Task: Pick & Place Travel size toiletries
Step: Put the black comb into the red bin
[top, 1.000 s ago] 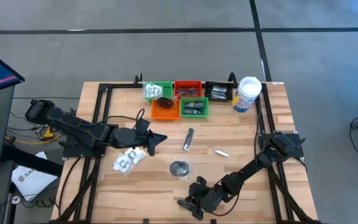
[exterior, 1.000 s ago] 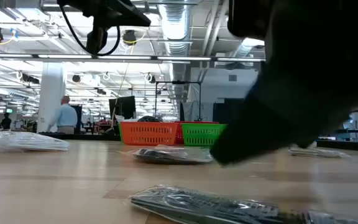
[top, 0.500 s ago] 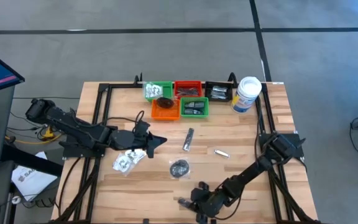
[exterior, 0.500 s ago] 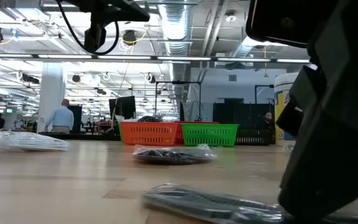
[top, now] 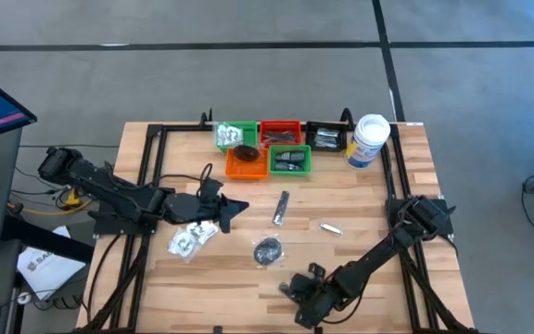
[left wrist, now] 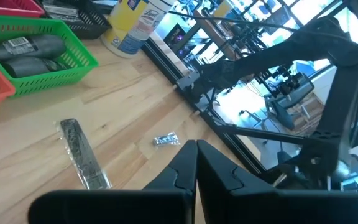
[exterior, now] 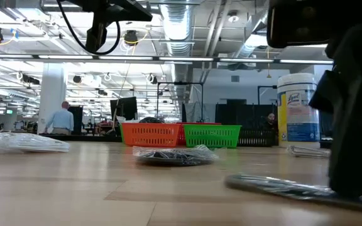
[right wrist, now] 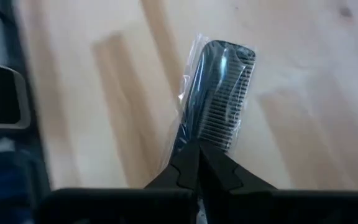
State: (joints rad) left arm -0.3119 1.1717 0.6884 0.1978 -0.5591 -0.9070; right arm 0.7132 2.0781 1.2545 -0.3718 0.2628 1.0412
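Note:
A black comb in a clear packet lies flat on the wood near the table's near edge. My right gripper is shut, its tips at the packet's near end. My left gripper hovers shut above the table's left half, holding nothing. Other toiletries lie loose on the table: clear packets with white contents, a black round piece in plastic, a slim dark packet and a small silvery one. My right gripper has its shut fingertips on the comb packet's end, slanting down from the near right, in line with the comb. Whether they pinch the film or only press on it, I cannot tell. The comb lies flat on the table.
Green, red, black, orange and a second green tray stand along the far edge. A tall white canister stands to their right. Black frame rails run down both sides.
My right gripper has tipped more steeply downward and shifted slightly toward the table's right edge. The comb packet has slid along the table with it, away from the near edge and to the right, and has turned a little.

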